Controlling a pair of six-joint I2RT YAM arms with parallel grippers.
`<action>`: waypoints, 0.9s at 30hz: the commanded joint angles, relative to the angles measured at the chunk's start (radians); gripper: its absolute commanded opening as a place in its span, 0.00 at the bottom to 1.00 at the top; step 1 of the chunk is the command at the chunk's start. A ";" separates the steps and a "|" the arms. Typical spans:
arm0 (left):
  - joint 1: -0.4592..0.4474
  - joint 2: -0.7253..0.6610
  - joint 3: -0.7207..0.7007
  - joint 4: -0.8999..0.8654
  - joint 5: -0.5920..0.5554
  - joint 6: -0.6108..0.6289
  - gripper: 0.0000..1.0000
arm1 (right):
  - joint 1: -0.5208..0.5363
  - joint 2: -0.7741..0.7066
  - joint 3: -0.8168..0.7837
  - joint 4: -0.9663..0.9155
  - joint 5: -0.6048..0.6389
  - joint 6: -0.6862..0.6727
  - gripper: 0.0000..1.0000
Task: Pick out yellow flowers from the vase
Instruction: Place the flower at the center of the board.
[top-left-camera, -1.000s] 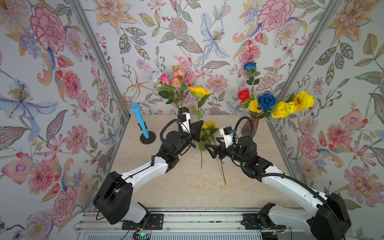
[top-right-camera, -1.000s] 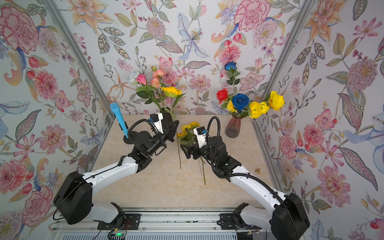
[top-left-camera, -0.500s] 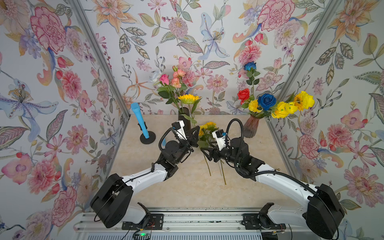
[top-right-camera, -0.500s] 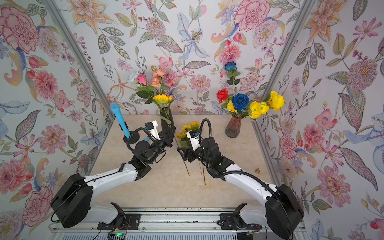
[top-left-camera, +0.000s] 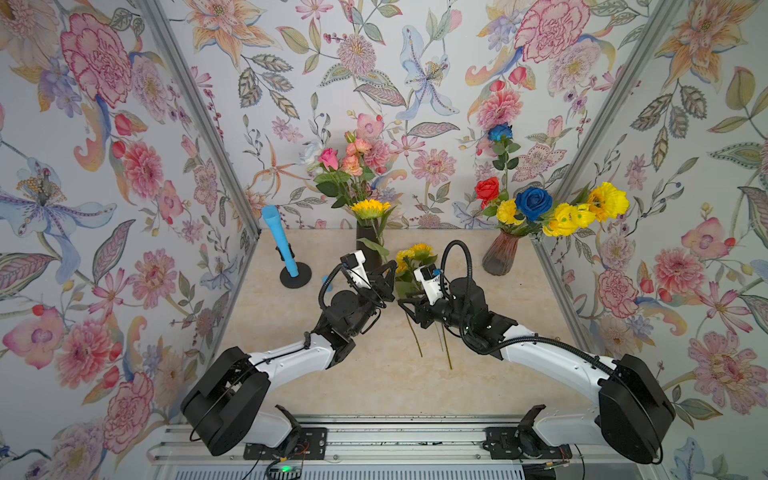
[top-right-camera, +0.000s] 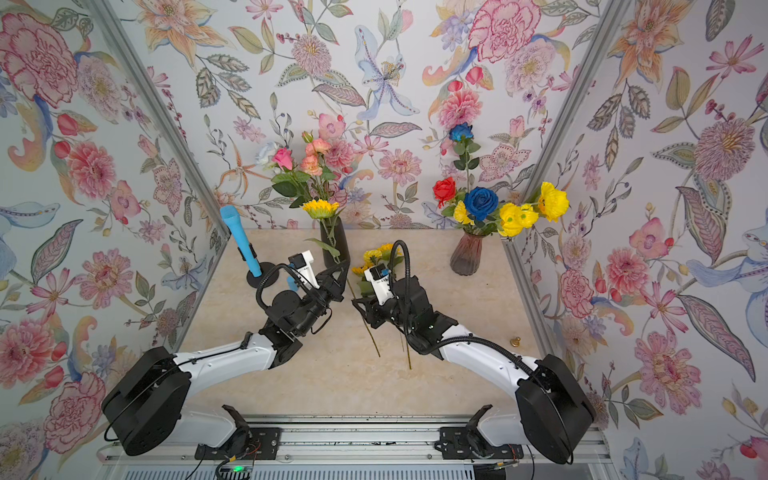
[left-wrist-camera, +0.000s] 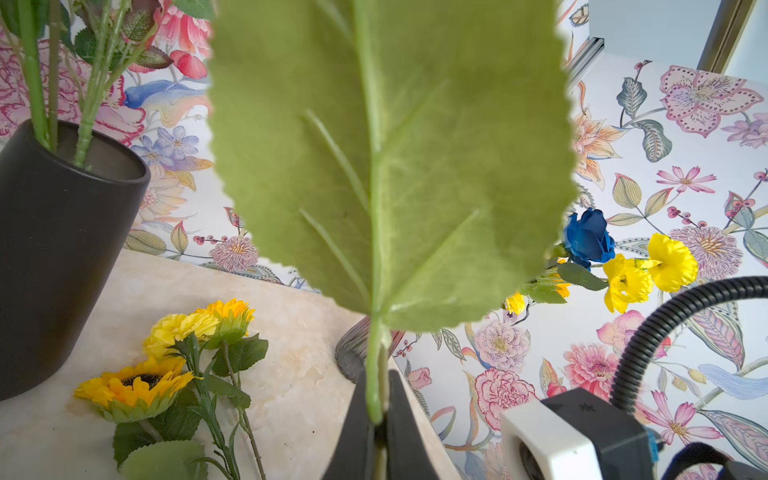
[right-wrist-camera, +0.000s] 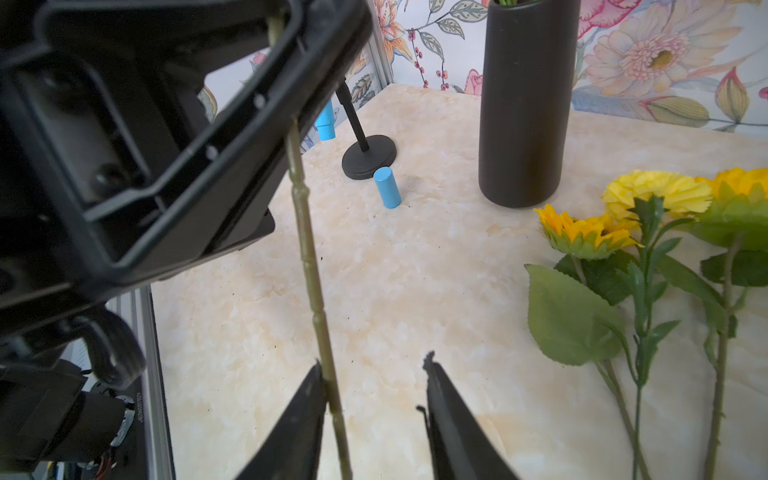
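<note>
I've lowered the left gripper (left-wrist-camera: 376, 415), so its yellow fabric sunflower (top-left-camera: 370, 208) has sunk towards the tall black cylindrical vase (top-left-camera: 365, 237). The right gripper (right-wrist-camera: 374, 370) has moved in and narrowed around the thin green stem (right-wrist-camera: 307, 257).

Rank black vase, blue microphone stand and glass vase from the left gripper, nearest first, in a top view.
1. Black vase, just behind the left gripper.
2. Blue microphone stand, off to its left.
3. Glass vase, far right.

Pair of arms, left arm (top-left-camera: 291, 359) and right arm (top-left-camera: 548, 361): white tubular links with small dark screws; bulky black shoulder housings (top-left-camera: 226, 401); black motor joints and wrists; black corrugated cable (top-left-camera: 457, 257) looped at right wrist; white camera block (top-left-camera: 430, 282), black cap, blue connector; black tapered fingers (right-wrist-camera: 291, 428); black clamps on silver rail (top-left-camera: 395, 436)
</note>
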 joint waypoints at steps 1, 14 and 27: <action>-0.020 0.010 -0.014 0.064 -0.015 -0.031 0.00 | 0.009 0.022 0.038 0.018 -0.008 -0.007 0.31; -0.022 0.041 -0.038 0.130 0.010 0.012 0.84 | 0.014 0.025 0.052 -0.017 0.029 -0.018 0.00; -0.020 -0.216 -0.124 -0.064 -0.026 0.217 1.00 | -0.136 0.086 0.137 -0.248 0.196 0.005 0.00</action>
